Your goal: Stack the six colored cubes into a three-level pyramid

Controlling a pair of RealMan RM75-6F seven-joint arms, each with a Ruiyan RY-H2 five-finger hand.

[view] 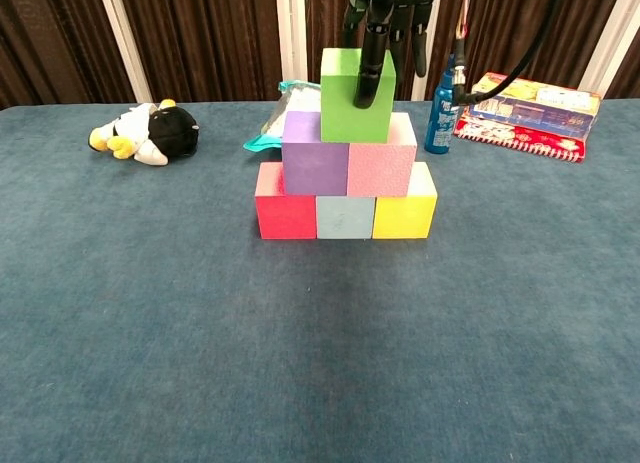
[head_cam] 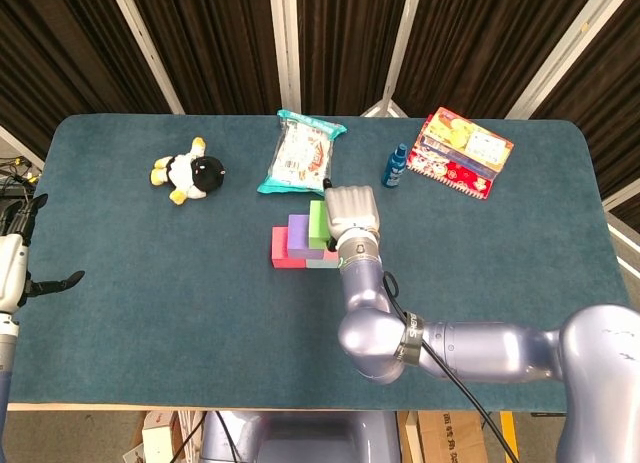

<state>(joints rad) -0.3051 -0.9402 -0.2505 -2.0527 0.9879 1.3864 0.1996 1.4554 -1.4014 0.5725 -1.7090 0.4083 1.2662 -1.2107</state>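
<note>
In the chest view a pyramid stands mid-table: a red cube (view: 285,213), a pale blue cube (view: 345,216) and a yellow cube (view: 403,215) at the bottom, with a purple cube (view: 314,165) and a pink cube (view: 380,168) on them. The green cube (view: 345,108) rests on top, straddling purple and pink. My right hand (view: 385,13) reaches down from above and grips it, thumb on the front face and the other fingers behind. From the head view, the right hand (head_cam: 350,215) hides the right part of the stack. My left hand (head_cam: 12,268) hangs at the table's left edge, fingers apart, holding nothing.
A penguin plush (view: 150,131) lies at the back left. A snack bag (head_cam: 300,153) lies behind the pyramid. A blue bottle (view: 440,108) and a colourful box (view: 530,103) stand at the back right.
</note>
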